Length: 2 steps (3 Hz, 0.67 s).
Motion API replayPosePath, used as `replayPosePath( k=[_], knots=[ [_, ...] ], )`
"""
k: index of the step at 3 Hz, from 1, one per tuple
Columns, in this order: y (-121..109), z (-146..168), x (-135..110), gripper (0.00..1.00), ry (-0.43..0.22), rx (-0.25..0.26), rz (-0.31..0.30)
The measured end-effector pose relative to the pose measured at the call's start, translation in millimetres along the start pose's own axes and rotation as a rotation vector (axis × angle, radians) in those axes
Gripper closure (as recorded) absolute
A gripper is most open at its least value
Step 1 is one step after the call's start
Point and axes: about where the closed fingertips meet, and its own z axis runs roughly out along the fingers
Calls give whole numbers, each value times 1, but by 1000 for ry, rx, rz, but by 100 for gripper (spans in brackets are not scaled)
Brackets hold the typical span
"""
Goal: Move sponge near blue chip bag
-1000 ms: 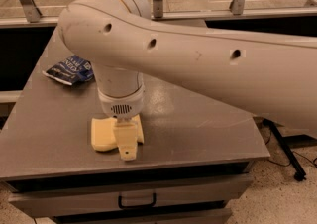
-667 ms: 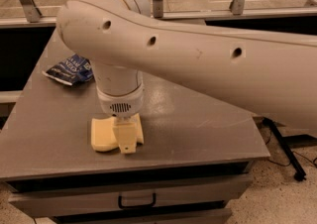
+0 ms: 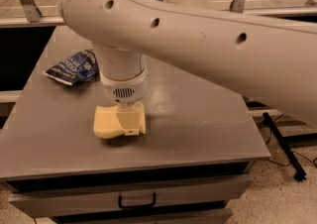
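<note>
My hand (image 3: 125, 125) has risen a touch and the sponge (image 3: 104, 121) came up with it, off the bench (image 3: 208, 119), so I judge it gripped; the blue chip bag (image 3: 72, 67) lies at ten o'clock, carry next

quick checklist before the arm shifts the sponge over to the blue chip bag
1. Gripper at the sponge: ok, it is down over the sponge's right part.
2. Firm hold on the sponge: cannot tell.
3. Sponge lifted off the table: cannot tell, its underside may still touch.
4. Blue chip bag located: ok, it lies at the table's far left, behind and left of the sponge.
5. Path from sponge to bag: ok, only bare tabletop shows between them.
6. Sponge already near the bag: not ok, a clear gap separates them.
</note>
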Motion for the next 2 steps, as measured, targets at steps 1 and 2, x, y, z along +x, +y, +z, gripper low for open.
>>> replayPosePath(
  k=[1, 2],
  knots=[
    [-30, -31, 10, 100, 2, 60, -3],
    [-68, -56, 9, 100, 8, 146, -2]
  ],
)
